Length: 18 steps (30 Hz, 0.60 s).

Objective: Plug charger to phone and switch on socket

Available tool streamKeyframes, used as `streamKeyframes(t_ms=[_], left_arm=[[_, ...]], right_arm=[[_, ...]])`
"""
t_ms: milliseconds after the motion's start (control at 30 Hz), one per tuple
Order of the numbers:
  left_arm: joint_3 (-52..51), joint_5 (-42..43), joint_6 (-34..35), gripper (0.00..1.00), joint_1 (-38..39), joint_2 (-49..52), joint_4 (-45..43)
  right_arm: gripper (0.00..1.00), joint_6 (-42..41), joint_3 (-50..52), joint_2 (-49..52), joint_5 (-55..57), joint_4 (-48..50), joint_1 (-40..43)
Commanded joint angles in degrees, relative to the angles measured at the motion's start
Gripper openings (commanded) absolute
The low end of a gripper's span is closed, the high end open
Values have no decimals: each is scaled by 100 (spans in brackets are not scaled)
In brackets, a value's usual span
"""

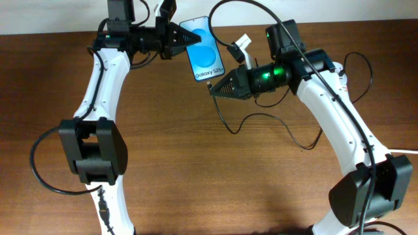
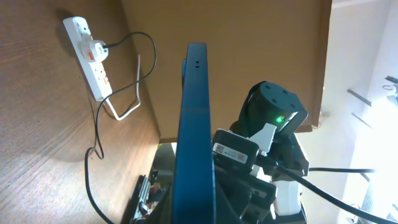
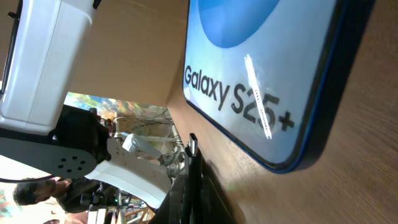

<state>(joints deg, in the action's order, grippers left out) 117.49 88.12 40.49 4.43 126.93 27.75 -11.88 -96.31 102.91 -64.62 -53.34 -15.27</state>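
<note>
— What do we have in the left gripper [image 1: 185, 39]?
— The phone [image 1: 202, 49]. Our jaws are closed on its long edge near the top corner, screen up. From the left wrist it is the dark blue edge running straight out ahead of the hand.
— Can we read anything on it?
— "Galaxy S25+", dark on the blue screen, at the end that faces the right gripper [image 1: 213, 89]. The right wrist view shows it large, with a streak of glare across the "25".
— And the right hand?
— Pinched almost shut on the charger [image 3: 193, 145]. Its small tip pokes out past our fingertips [image 3: 196, 193] and stands just beside the phone's bottom edge. There is a gap between them, so it is not in the port.
— Where does the cable go?
— Back under the right hand, then in loops over the table [image 1: 196, 183].
— The socket [image 2: 90, 53]?
— We see it best from the left wrist. It is well beyond the hand, off to one side of the phone, lying flat on the wood. A white adapter [image 2: 94, 48] with a red mark sits in it. A thin black cable leaves the adapter, and the white cord [image 2: 124, 107] curls beside it. We cannot tell how the switch stands.
— Other writing?
— A white label [image 2: 235, 151] with a square code on the right arm, too small to read. There is a green light [image 2: 278, 119] just above it.
</note>
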Motion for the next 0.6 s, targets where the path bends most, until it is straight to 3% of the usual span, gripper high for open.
streamKeyframes(t_ms=[0,567], left_arm=[[52,208,-52,0,-203,-63,-50],[52,208,15,0,-326,-63,-55]], right_arm=[[4,-7,107,76,-164,28,-2],[4,-413,122,354,-713,970,-9]])
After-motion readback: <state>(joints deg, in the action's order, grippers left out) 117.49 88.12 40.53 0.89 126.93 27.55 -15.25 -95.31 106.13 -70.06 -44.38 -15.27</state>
